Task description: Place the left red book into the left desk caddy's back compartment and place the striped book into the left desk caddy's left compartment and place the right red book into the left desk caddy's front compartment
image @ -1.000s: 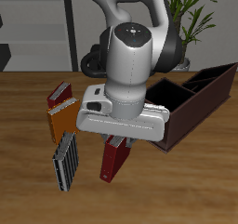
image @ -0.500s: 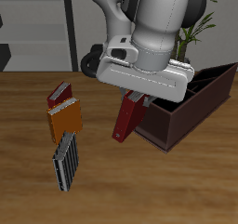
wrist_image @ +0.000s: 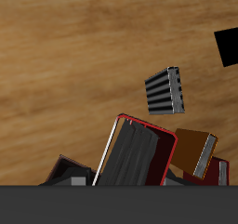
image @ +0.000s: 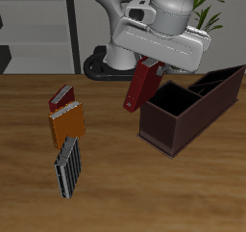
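Observation:
My gripper (image: 150, 64) is shut on the right red book (image: 142, 86), a crimson book that hangs tilted in the air just beside the near end of the left desk caddy (image: 169, 132), a dark maroon box. In the wrist view the held book (wrist_image: 139, 155) fills the space between my fingers (wrist_image: 67, 170). The striped book (image: 67, 167) lies on the table near the front edge and also shows in the wrist view (wrist_image: 167, 90). The left red book (image: 62, 96), small and dark red, lies farther back, touching the orange book (image: 67, 123).
The orange book (wrist_image: 195, 150) and the small dark red book (wrist_image: 219, 172) show behind the held book in the wrist view. A potted plant (image: 208, 9) stands behind the caddy. A grey shelf unit (image: 29, 34) stands beyond the table's back.
My gripper has risen from low over the table's front and moved back toward the caddy, carrying the crimson book up with it. The other books have not moved.

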